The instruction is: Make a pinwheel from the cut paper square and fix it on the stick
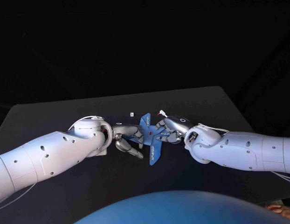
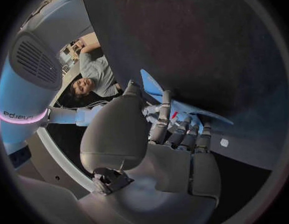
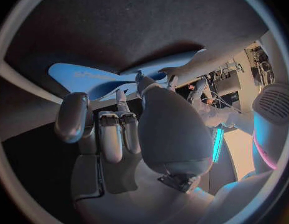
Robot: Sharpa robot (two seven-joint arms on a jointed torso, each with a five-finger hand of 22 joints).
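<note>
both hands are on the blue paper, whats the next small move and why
Probably close the left hand's fingers at the centre of the blue paper, so the right hand can let go. The right hand grips the folded paper over the table with its blades spread, and a small white piece lies loose just beyond them, perhaps to be fetched next.

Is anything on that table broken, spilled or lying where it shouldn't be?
Nothing looks damaged or spilled. The left robot hand is open at the blue paper and the right robot hand holds it over the black table. One small white bit lies loose on the table just beyond them, too small to identify.
</note>
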